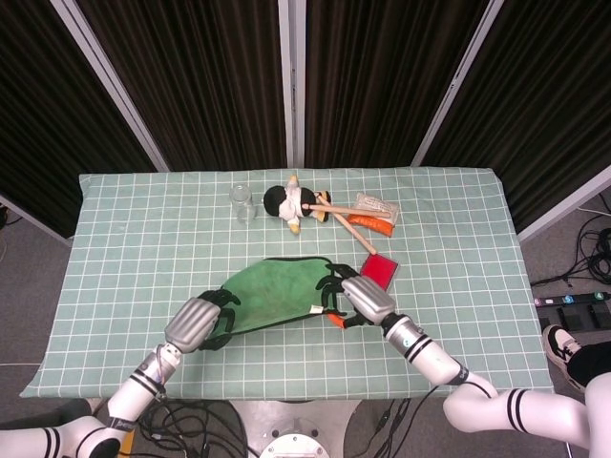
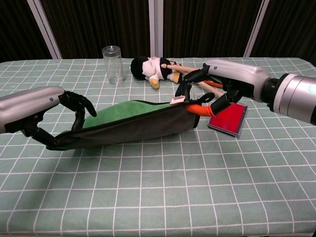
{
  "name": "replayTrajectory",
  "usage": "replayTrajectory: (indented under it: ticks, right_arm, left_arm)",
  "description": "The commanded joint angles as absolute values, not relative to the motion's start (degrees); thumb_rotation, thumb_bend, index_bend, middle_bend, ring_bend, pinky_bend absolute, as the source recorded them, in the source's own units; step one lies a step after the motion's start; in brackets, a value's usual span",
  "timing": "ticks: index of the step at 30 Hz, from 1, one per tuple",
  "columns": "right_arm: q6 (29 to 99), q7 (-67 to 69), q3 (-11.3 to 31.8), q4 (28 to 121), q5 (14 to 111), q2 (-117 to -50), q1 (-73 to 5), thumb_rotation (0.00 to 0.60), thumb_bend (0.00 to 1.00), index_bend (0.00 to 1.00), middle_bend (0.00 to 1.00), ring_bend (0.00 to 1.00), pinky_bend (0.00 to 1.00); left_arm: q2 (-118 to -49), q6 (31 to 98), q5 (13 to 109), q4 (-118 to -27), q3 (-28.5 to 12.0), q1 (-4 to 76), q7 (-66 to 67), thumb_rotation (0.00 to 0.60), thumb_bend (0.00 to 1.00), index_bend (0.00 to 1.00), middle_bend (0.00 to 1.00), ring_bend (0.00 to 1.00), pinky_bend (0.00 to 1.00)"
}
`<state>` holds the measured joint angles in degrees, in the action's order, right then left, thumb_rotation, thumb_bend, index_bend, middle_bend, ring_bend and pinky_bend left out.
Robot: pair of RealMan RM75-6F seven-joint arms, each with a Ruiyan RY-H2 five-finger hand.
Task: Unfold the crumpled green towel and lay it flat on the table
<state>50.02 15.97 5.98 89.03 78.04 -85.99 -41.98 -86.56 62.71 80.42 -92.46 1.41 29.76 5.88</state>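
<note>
Towel [image 1: 277, 291] work looks most of the way done: the green cloth is opened out into a broad sheet, its far part resting on the checked tablecloth [image 1: 143, 219] while the near edge hangs stretched a little above the surface between the two hands. The left hand [image 1: 196, 322] holds the towel's left corner, fingers [image 2: 79, 104] curled over the edge and clamped on it; the right hand [image 1: 358, 298] pinches the right corner, beside a small white tag on the cloth, with its other fingers spread. In the chest view the near hem sags slightly between the grips, so the sheet is taut but not flat yet. What seems left is to lower that front edge onto the table, release both corners and perhaps smooth any fold at the ends. A red box [image 2: 227, 117] lies just beside the right hand, and a plush doll [image 2: 150, 67], a glass [image 2: 112, 63] and a packet [image 1: 374, 205] sit farther back, well apart from the towel.
</note>
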Motion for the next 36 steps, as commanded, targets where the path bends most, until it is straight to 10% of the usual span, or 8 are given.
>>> replayTrajectory:
  ticks: [1, 14, 21, 36]
  right_arm:
    - [50.4, 16.3, 5.0, 88.5, 79.0, -86.5, -41.3, 0.6, 0.45, 0.7, 0.27, 0.02, 0.0]
    - [51.0, 15.5, 1.8, 86.3, 81.3, -89.1, -39.3, 0.514, 0.0, 0.41, 0.2, 0.0, 0.0]
    - [52.6, 13.0, 1.2, 88.3, 81.7, -87.7, -37.9, 0.421, 0.0, 0.23, 0.12, 0.0, 0.0]
    - [59.8, 6.1, 9.7, 93.5, 78.3, -80.2, -37.2, 0.502, 0.0, 0.21, 0.11, 0.0, 0.0]
  left_arm:
    - [-86.8, 62.3, 80.4, -92.4, 1.6, 29.7, 6.2, 0.6, 0.41, 0.72, 0.39, 0.21, 0.25]
    - [-86.7, 60.3, 80.4, -93.5, 1.8, 29.8, 7.8, 0.6, 0.11, 0.38, 0.35, 0.21, 0.25]
    - [-86.4, 60.5, 80.8, -93.9, 1.4, 29.7, 7.8, 0.6, 0.09, 0.36, 0.35, 0.21, 0.25]
    - [-88.1, 58.0, 67.1, -81.6, -8.0, 30.5, 5.4, 0.6, 0.28, 0.41, 0.34, 0.21, 0.24]
